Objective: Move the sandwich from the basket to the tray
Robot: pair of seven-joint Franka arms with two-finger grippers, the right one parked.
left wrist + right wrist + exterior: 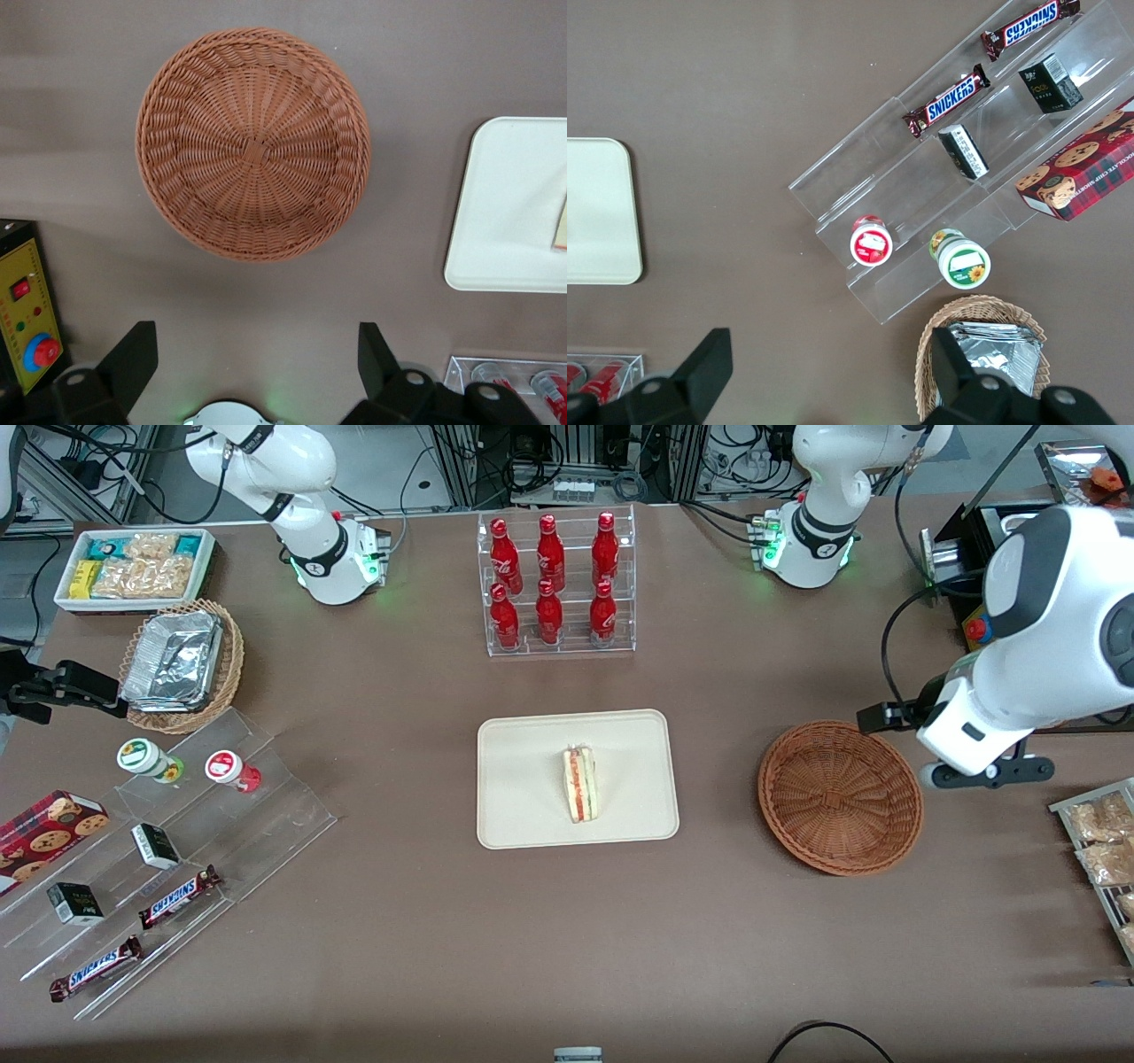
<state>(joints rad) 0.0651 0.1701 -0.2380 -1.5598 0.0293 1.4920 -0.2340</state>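
Gripper (257, 367) gapes wide above brown table (425, 921), beside basket (840, 797).

Place: a robotics lab staged as a snack shop.
Lab signs: white arm bases bolted to the brown counter (425, 921), cable bundles and metal racks along its edge, a yellow control box (25, 301) with a red stop button.
Shop signs: red bottles in a clear acrylic rack (556, 584), candy bars (178, 897) and small cartons on stepped acrylic shelving, a white bin of snack packets (135, 567), a cookie box (49, 828).
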